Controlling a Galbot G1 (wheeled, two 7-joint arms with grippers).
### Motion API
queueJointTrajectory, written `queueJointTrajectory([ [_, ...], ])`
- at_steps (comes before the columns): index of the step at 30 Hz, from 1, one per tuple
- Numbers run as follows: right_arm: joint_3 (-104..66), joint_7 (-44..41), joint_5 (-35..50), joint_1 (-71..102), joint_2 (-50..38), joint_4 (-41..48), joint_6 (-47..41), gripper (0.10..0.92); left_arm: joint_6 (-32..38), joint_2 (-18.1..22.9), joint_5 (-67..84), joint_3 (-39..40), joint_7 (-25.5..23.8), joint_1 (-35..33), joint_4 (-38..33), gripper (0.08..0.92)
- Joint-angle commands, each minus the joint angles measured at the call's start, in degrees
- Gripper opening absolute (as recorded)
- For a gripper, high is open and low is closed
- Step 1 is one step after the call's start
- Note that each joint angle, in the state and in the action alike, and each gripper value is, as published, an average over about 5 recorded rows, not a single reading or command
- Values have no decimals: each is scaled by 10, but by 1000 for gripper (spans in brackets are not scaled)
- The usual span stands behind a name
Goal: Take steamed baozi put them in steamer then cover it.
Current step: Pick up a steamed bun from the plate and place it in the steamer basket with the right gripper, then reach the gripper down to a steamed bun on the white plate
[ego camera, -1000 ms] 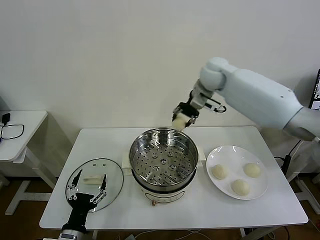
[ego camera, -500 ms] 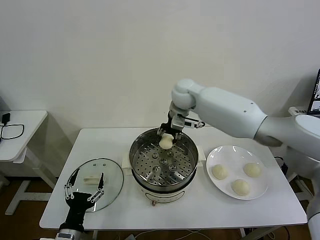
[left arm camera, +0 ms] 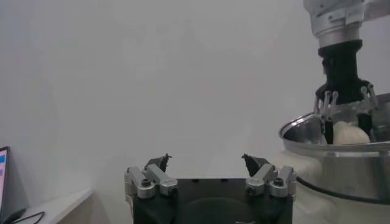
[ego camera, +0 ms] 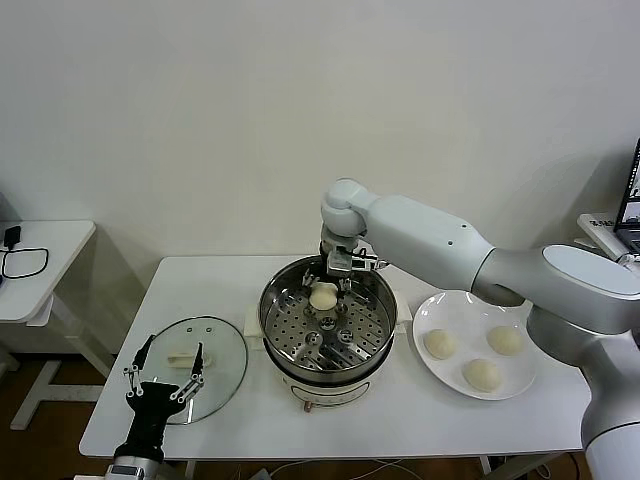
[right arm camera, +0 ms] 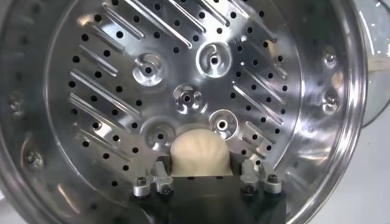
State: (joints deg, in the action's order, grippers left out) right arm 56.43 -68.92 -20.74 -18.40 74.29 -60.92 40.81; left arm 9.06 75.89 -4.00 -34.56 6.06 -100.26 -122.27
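Observation:
The steamer (ego camera: 372, 340) stands mid-table, its perforated tray (right arm camera: 122, 91) bare except for one baozi (ego camera: 322, 297). My right gripper (ego camera: 336, 280) reaches down into the pot and is letting go of that baozi (right arm camera: 201, 149) on the tray's far part. Three more baozi (ego camera: 438, 343) (ego camera: 504, 340) (ego camera: 482, 374) lie on a white plate (ego camera: 432, 308) to the right. The glass cover (ego camera: 218, 345) with its white handle (ego camera: 182, 357) lies flat at the front left. My left gripper (ego camera: 163, 374) is open and empty at the cover's near edge.
The left wrist view shows the open left gripper (left arm camera: 206, 159) with the steamer's rim (left arm camera: 341, 149) and the right gripper beyond it. A small white side table (ego camera: 40, 255) stands at the far left. The right arm spans above the table's back right.
The right gripper has carried the baozi from behind the steamer forward and down into the pot. The left gripper has barely moved.

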Motion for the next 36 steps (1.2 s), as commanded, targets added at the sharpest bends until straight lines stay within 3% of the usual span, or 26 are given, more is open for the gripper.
queueJointTrajectory([
  [1,-7,-13,35,-19,-34,-47,-26,811,-2,1,0,0,0,0,-1,823],
  [8,31,-48,227,-116,-166,-113,-184,823,-4,1,0,4,-1,3,-1,823],
  [12,102,-33,349,-178,-243,-102,-339,823,-3,-2,-2,8,-2,5,1,823],
  [16,158,-34,423,-187,-298,-74,-430,823,0,-3,-2,13,-2,6,3,823],
  [24,212,-6,427,-104,-349,-43,-458,823,1,-1,-2,18,-1,8,0,823],
  [36,146,31,365,29,-319,1,-447,823,3,-1,-2,19,1,7,4,823],
])
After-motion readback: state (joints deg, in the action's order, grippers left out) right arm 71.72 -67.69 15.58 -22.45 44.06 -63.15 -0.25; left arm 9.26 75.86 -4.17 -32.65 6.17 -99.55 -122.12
